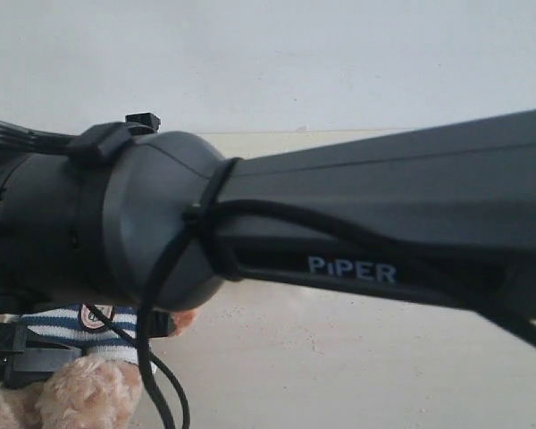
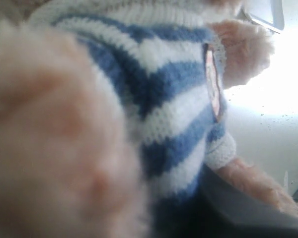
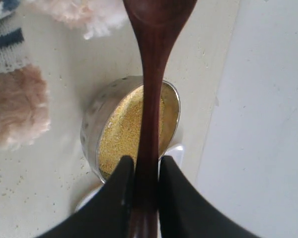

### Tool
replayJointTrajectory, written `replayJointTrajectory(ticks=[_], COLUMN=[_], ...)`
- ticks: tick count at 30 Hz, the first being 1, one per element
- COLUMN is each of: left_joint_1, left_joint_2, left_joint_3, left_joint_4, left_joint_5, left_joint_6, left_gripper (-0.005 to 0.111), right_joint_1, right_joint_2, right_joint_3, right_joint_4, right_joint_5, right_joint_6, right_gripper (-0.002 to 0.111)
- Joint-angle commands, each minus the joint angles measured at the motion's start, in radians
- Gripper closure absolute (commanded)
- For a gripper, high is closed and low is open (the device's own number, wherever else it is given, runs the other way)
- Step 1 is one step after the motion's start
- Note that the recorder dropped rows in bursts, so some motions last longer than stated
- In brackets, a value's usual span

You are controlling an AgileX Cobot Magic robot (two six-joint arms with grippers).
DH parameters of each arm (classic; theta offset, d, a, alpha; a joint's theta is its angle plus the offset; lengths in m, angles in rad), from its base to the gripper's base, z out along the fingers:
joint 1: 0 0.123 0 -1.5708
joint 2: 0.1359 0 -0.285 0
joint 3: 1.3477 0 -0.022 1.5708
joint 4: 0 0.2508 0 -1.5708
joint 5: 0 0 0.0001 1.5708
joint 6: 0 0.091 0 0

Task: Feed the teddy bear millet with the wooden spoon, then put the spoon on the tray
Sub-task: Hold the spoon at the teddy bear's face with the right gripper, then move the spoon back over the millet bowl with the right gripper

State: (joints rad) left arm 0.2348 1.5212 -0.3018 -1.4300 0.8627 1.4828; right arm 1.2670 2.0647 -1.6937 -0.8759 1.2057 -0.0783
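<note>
Right gripper clamps the wooden spoon by its handle — millet behind it.

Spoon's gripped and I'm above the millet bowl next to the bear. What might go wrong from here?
The right gripper pinches only the slim handle of the wooden spoon, so it may swivel and spill any grain. The metal bowl of millet appears right below the handle; a dip could knock it. An arm blocks most of the exterior view, so the face of the teddy bear is unseen.
</note>
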Motion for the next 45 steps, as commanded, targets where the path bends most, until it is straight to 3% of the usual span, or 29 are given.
replayJointTrajectory(ticks=[1,6,10,15,24,35,45], left_joint_1=[0.001,0.001,0.001,0.001,0.001,0.001,0.001], left_joint_2=[-0.001,-0.001,-0.001,-0.001,-0.001,-0.001,-0.001], left_joint_3=[0.001,0.001,0.001,0.001,0.001,0.001,0.001], left_joint_4=[-0.014,-0.014,-0.014,-0.014,-0.014,-0.014,-0.014], left_joint_5=[0.016,0.016,0.016,0.016,0.016,0.016,0.016], left_joint_6=[0.002,0.002,0.002,0.002,0.002,0.002,0.002], left_gripper=[0.1,0.1,0.1,0.1,0.1,0.1,0.1], right_joint_1=[0.005,-0.004,-0.084,-0.184,-0.317,-0.389,-0.389], right_joint_2=[-0.005,-0.018,-0.057,-0.126,-0.206,-0.206,-0.18], right_joint_3=[-0.002,-0.002,-0.002,-0.002,0.058,0.317,0.321], right_joint_4=[-0.011,-0.002,0.113,0.28,0.294,0.124,-0.082], right_joint_5=[0.015,0.003,0.015,0.015,0.015,-0.068,-0.17], right_joint_6=[0.005,0.086,0.095,0.039,-0.086,0.006,0.021], right_gripper=[0.104,0.104,0.104,0.104,0.109,0.109,0.109])
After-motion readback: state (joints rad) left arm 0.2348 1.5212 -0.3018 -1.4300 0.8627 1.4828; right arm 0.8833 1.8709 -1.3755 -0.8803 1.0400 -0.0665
